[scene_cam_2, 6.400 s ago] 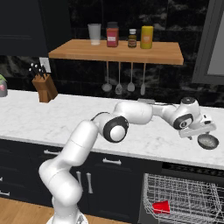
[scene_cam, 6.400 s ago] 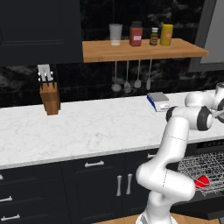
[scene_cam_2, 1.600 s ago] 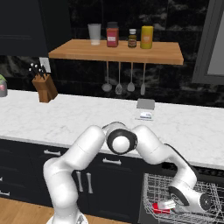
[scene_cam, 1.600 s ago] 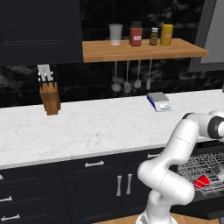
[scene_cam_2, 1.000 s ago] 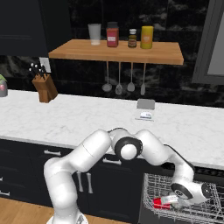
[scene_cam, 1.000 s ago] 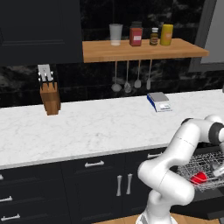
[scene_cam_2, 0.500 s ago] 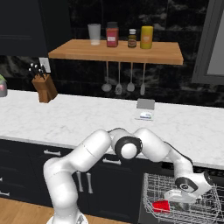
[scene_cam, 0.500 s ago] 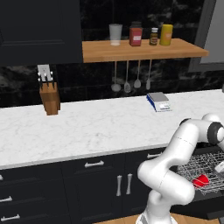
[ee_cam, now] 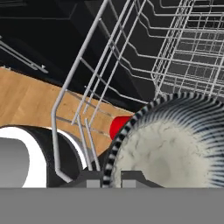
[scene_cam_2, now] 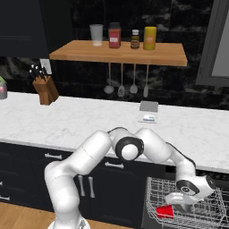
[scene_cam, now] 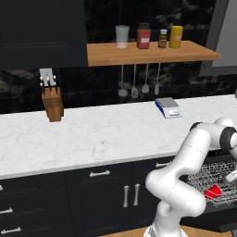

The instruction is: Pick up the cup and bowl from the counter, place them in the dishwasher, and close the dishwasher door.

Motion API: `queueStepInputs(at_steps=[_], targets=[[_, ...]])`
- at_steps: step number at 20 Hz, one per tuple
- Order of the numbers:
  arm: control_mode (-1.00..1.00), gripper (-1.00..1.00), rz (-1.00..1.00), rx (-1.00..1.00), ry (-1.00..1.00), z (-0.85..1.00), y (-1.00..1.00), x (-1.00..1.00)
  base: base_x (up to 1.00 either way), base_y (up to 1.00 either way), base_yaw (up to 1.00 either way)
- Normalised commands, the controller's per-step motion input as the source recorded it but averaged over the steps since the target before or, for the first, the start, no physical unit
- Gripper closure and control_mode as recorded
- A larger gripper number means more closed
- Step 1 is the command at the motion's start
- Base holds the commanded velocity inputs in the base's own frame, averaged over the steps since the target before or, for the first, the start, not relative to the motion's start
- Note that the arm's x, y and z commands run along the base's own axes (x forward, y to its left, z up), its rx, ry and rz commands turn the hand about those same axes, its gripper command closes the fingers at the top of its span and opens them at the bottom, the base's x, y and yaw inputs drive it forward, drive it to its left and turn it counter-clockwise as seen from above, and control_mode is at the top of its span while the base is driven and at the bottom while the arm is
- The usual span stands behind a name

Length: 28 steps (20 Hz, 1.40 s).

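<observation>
Hand view puts the gripper [ee_cam: 113, 175] low inside the dishwasher's wire rack [ee_cam: 65, 92], jaws drawn almost together with the near rim of the bowl [ee_cam: 170, 153] passing between the two dark tips, so it looks pinched on that rim, the bowl tipped to show its pale speckled inside and dark-and-white striped edge. Just beyond the rim to the left a patch of the red cup [ee_cam: 117, 127] shows; in the right base view the cup [scene_cam_2: 165, 211] lies in the near left part of the rack [scene_cam_2: 210, 221], just beside the gripper [scene_cam_2: 176, 201]. The dishwasher door is down and the rack pulled out below the counter [scene_cam_2: 67, 120], to the right of the dark drawers. The bowl looks like glazed ceramic: stiff, fairly light, slick and liable to chip against the wires. A rim pinch is the natural hold, but the smooth, curved wall could pivot or slide between the pads, so it wants lowering until the wires bear it before the jaws part. The cup, being small and rigid, appears settled already, which would leave the bowl and then the door.
</observation>
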Motion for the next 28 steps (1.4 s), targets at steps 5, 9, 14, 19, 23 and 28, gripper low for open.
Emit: queueStepInputs(at_steps=[5,9,14,19,23,28], targets=[[-1.0,1.0,0.01,-0.03,-0.1,-0.33,0.17,0.19,0.0,0.0,0.0],[-1.0,1.0,0.0,-0.02,-0.07,-0.65,0.0,0.14,0.0,0.0,0.0],[-1.0,1.0,0.0,0.0,-0.03,-0.28,0.0,0.0,0.0,0.0,0.0],[-1.0,-1.0,0.0,0.0,0.0,-0.02,0.0,-0.01,0.0,0.0,0.0],[-1.0,-1.0,0.0,0.0,0.0,0.0,0.0,0.0,0.0,0.0,0.0],[-1.0,-1.0,0.0,0.0,0.03,0.14,-0.18,0.02,0.0,0.0,0.0]])
